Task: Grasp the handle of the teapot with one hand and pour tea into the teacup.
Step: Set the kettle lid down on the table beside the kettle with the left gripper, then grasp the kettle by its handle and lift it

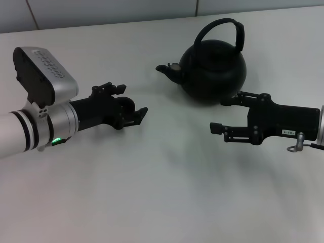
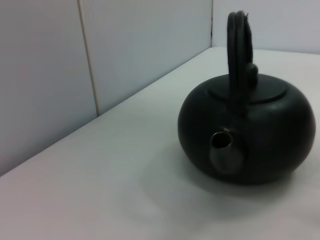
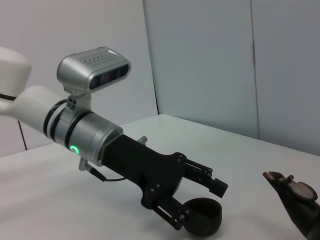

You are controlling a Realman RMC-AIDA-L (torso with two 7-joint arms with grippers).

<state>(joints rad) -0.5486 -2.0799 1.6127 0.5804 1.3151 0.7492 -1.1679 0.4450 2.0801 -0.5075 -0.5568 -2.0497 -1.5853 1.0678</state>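
The left gripper (image 1: 135, 115) is grasping the teacup (image 3: 201, 216) on the table (image 1: 152, 192). The right gripper (image 1: 223, 115) is waiting spread wide just beside the teapot (image 1: 215, 68), its handle (image 1: 223, 28) untouched.

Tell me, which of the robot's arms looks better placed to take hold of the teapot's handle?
Probably the right. The right gripper hangs open just in front of the teapot, below its handle. The left gripper is farther off, out past the spout, and its fingers already sit around the teacup.
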